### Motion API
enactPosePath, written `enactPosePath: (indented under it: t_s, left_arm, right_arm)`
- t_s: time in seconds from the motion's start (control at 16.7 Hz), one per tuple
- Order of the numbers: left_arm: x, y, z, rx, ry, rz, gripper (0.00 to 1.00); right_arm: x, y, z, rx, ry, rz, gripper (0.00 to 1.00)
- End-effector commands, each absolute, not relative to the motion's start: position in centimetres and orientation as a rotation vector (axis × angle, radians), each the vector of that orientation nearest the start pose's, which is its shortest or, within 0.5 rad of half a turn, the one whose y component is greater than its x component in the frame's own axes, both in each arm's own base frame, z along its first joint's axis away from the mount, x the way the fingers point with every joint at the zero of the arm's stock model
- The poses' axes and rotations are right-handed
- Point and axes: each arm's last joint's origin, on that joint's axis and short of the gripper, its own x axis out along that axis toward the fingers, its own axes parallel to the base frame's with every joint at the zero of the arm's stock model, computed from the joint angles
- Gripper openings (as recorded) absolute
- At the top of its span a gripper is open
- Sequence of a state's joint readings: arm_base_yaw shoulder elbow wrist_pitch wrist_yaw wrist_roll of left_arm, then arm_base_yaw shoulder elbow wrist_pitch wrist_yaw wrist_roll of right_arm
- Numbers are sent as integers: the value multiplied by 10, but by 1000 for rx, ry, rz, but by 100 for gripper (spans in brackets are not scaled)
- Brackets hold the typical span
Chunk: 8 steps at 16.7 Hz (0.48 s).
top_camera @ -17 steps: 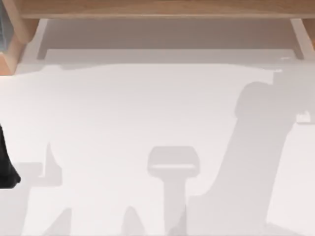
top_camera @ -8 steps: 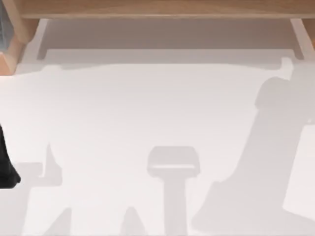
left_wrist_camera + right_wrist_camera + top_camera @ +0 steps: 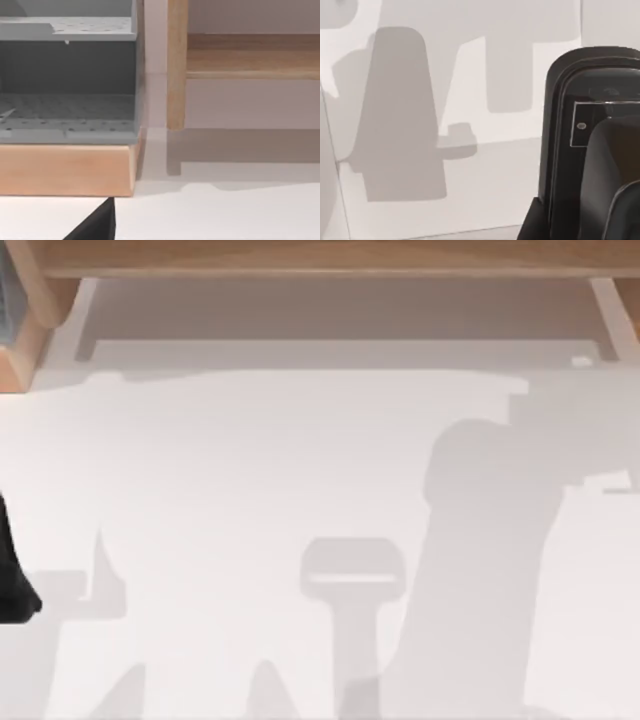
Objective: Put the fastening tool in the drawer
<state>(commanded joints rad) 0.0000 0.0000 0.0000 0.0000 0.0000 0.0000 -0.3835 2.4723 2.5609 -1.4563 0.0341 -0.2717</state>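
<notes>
table [image 3: 250, 460]: white, spans the top view, crossed by grey shadows | wooden shelf [image 3: 320, 258]: along the upper edge | grey drawer unit [image 3: 67, 75]: on a wooden base, upper left of left wrist view | left arm [image 3: 12, 575]: dark, far left edge | pincers and fastening tool: cannot tell

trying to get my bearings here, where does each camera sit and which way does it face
Top view: above the table, looking down; wooden shelf edge along the far side, a dark piece of the left arm at the left edge.
Left wrist view: low, facing a grey drawer unit on a wooden base.
Right wrist view: looks down at the table past a dark arm housing.
Shared: the white table and arm shadows.
</notes>
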Motion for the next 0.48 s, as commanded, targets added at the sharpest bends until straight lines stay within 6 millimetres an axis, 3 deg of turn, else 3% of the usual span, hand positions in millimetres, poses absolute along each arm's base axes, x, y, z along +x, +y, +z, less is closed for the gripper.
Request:
enactPosePath:
  t_s: [0.12,0.24,0.36,0.48]
  left_arm:
    - [106,-1,160,0,0,0,100]
    - [106,-1,160,0,0,0,100]
    - [106,-1,160,0,0,0,100]
    - [106,-1,160,0,0,0,100]
  right_arm:
    - [455,-176,261,8,1363,-162,0]
    - [455,-175,258,2,1369,-151,0]
    - [461,-175,237,-5,1400,-114,0]
    - [470,-175,203,-9,1459,-59,0]
